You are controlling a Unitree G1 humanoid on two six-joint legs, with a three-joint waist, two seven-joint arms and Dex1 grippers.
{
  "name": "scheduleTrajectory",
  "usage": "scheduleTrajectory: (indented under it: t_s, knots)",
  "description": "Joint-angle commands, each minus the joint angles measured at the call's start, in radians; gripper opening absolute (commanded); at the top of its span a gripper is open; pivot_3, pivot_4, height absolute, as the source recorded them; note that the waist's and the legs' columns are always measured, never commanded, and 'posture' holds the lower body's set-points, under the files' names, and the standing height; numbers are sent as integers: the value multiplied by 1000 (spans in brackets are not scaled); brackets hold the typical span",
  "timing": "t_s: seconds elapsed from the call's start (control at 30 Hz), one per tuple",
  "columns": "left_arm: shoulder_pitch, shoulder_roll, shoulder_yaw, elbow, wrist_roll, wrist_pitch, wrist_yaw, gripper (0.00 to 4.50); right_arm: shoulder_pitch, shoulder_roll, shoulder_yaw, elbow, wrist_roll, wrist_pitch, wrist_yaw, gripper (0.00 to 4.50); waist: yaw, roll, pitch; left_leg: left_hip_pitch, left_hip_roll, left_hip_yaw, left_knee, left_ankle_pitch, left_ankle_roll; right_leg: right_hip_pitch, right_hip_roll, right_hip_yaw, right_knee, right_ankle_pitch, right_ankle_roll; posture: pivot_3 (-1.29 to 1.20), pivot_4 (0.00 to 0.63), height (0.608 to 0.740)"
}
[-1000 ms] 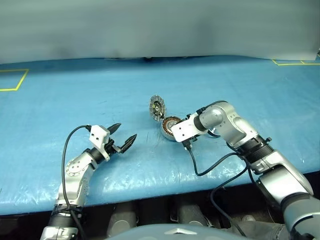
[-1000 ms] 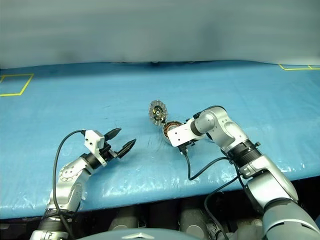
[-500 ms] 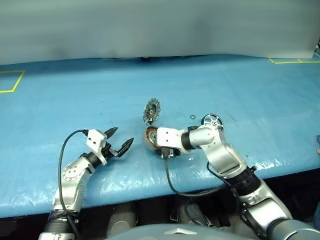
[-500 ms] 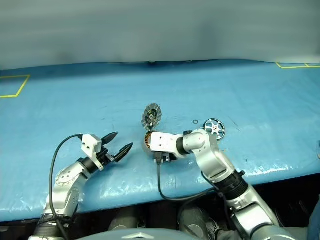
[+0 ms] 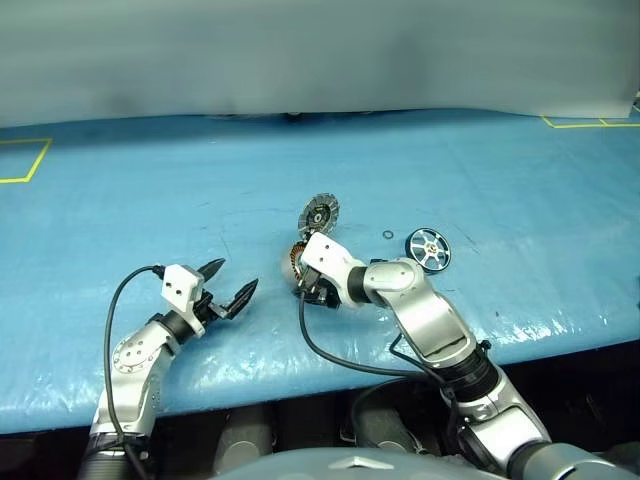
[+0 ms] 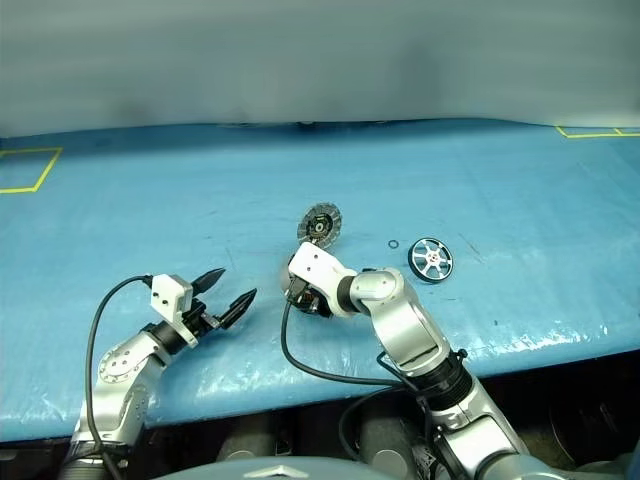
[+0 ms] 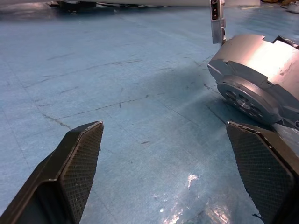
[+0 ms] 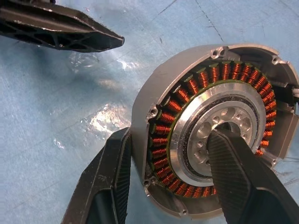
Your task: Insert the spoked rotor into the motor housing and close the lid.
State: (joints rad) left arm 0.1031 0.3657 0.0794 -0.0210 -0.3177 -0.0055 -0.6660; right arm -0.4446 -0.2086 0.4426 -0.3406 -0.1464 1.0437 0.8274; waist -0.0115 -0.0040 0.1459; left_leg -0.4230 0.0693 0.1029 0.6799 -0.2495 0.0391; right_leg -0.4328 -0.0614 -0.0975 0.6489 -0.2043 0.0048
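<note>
Two things must meet, and they lie apart; the spoked rotor (image 5: 428, 249) rests flat to the right of the motor housing (image 8: 159, 88), with a small dark ring (image 5: 387, 235) between them. The right gripper (image 8: 170, 137) is clamped on the housing, one finger outside its wall and the other down in the silver hub, so the cup sits tilted, its copper windings facing the wrist. The lid (image 5: 320, 212) stands open just beyond the housing, ribbed face showing. The left gripper (image 5: 232, 279) hangs to the left of the housing, jaws spread wide and holding nothing; the housing lies between it and the rotor, so the right arm is the nearer one, though it is busy. The right wrist view shows the finger inside the hub, which the head views hide under the wrist; the head views alone give the rotor's place.
</note>
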Motion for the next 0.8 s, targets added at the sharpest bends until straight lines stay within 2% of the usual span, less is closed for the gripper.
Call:
scheduleTrajectory:
  t_s: [0.03, 0.17, 0.2, 0.37, 0.63, 0.7, 0.8]
  knots:
    - [3, 10, 22, -51, -9, -3, 7, 4500, -11, 24, 5, -61, 69, 67, -21, 2030, 0, 0, 0, 0, 0, 0, 0, 0, 0, 0, 0, 0, 0, 0, 0, 0, 150, 740]
    - [6, 13, 27, -54, -10, -5, 15, 4500, -20, 36, 9, -55, 109, 98, -61, 2030, -3, 0, 0, 0, 0, 0, 0, 0, 0, 0, 0, 0, 0, 0, 0, 0, 150, 740]
    - [7, 13, 28, -54, -9, -5, 16, 4500, -22, 36, 10, -53, 117, 100, -71, 2794, -3, 0, 0, 0, 0, 0, 0, 0, 0, 0, 0, 0, 0, 0, 0, 0, 150, 740]
    - [10, 7, 26, -59, -8, -3, 18, 4500, -40, 47, -3, -35, 153, 105, -133, 4394, -2, 0, 0, -1, 0, 0, 0, 0, 0, -1, 0, 0, 0, 0, 0, 0, 150, 740]
    - [21, 13, 34, -62, -15, -1, 11, 4500, -105, 119, -173, -93, 316, 268, -169, 4456, -2, 0, 0, -8, 0, 0, 0, 0, 0, -7, 0, 0, 0, 3, 5, 0, 150, 740]
    - [24, 16, 38, -67, -21, 1, 4, 4500, -113, 113, -199, -100, 342, 265, -177, 4456, -1, 0, 0, -8, 0, 0, 0, 0, 0, -7, 0, 0, 0, 3, 5, 0, 150, 740]
    - [36, 29, 52, -81, -43, 4, -15, 4500, -84, 69, -275, -108, 370, 117, -170, 4456, -1, 0, 0, -8, -1, 0, 0, 0, 0, -8, 0, 0, 0, 3, 5, 0, 150, 740]
